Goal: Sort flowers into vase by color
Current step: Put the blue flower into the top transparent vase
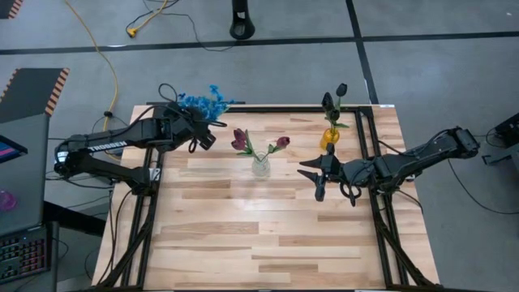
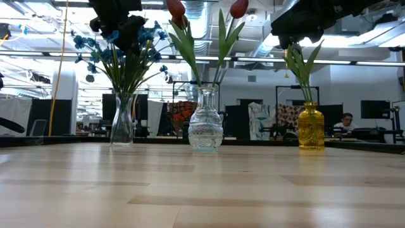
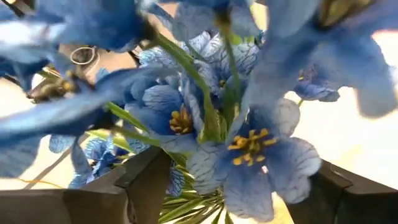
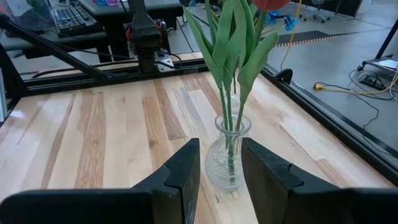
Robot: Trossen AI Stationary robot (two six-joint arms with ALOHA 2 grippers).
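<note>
Blue flowers (image 2: 120, 50), red buds (image 1: 241, 141) and dark buds (image 1: 334, 99) fill three vases on the wooden table (image 1: 268, 235); left gripper (image 1: 203, 134) unclenched among the blue, right gripper (image 1: 318, 174) parted, empty.

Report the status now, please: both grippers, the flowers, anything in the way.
Left gripper at blue flowers, jaws open. Right gripper beside clear vase of red flowers, jaws open, empty. Dark buds in yellow vase. Nothing in the way.

White, illegible lettering on left arm (image 1: 107, 148)
</note>
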